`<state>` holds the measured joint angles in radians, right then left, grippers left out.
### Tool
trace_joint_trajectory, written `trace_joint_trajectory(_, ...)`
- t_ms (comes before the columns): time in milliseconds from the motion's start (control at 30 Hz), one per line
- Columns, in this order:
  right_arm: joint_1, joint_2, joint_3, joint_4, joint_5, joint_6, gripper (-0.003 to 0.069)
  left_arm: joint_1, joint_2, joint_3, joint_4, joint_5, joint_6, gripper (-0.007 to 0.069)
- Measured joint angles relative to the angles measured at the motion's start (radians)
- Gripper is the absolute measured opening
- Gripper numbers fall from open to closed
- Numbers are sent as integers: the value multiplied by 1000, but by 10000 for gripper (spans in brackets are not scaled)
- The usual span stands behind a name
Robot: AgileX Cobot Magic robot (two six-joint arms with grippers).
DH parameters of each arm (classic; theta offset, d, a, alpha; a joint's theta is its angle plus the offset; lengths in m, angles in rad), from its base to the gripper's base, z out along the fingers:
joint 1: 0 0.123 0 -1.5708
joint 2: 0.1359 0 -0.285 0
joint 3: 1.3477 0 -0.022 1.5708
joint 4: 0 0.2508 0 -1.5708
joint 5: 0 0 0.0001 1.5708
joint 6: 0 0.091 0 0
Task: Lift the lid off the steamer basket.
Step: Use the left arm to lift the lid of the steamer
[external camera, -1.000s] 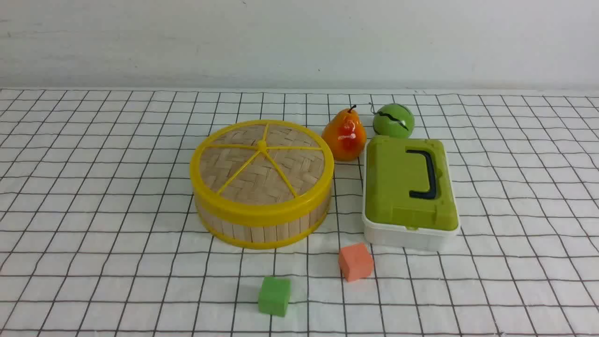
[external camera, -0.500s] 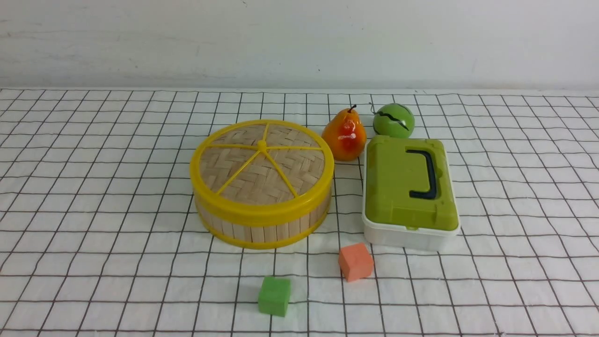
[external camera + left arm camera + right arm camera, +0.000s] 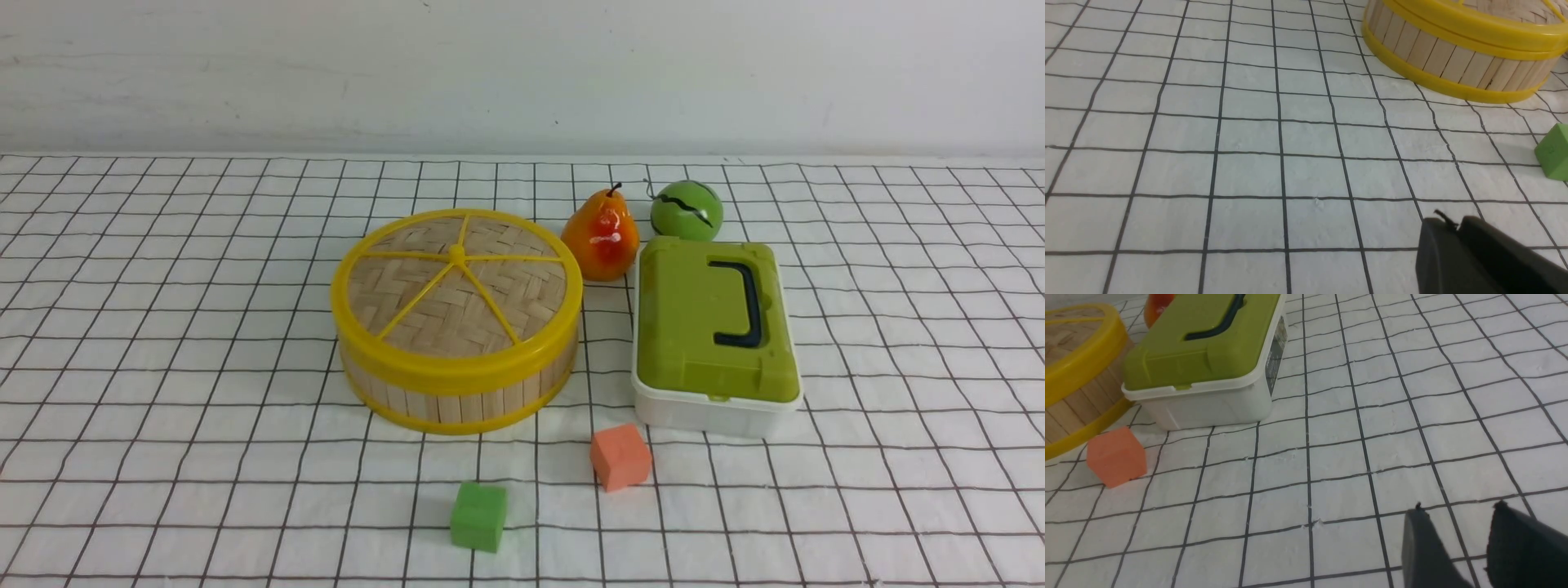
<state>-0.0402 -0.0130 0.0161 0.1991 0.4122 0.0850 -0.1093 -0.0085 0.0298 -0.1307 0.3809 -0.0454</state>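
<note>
— Anything hidden or cut off?
— Plenty. No seeing inside the steamer basket (image 3: 457, 400): closed by the lid (image 3: 457, 282), seated flat on its top rim, in the middle of the bench (image 3: 163, 367). Both cropped by the frame edge in each wrist view. Same for the green cube (image 3: 478, 516) in the left wrist view.
— And the hands?
— Of the left hand (image 3: 1453, 222), only dark tips in a corner: pressed together, gripping nothing, above bare bench, well apart from the basket. Of the right hand (image 3: 1458, 510), again just tips: narrowly parted, a strip of bench visible between, empty as well, well apart from the white box (image 3: 702, 412).
— Counts?
— One steamer basket, one lid. One white box with a green top. One pear (image 3: 602, 237). One green ball (image 3: 687, 210) just behind the box, lower edge covered. Two cubes: the green one and an orange cube (image 3: 620, 457). Two hands.
</note>
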Motion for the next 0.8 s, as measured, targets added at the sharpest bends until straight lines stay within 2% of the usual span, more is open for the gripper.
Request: trace_joint_trajectory(800, 0, 0, 0, 0, 0, 0, 240, 0, 0, 0, 0, -19, 0, 72)
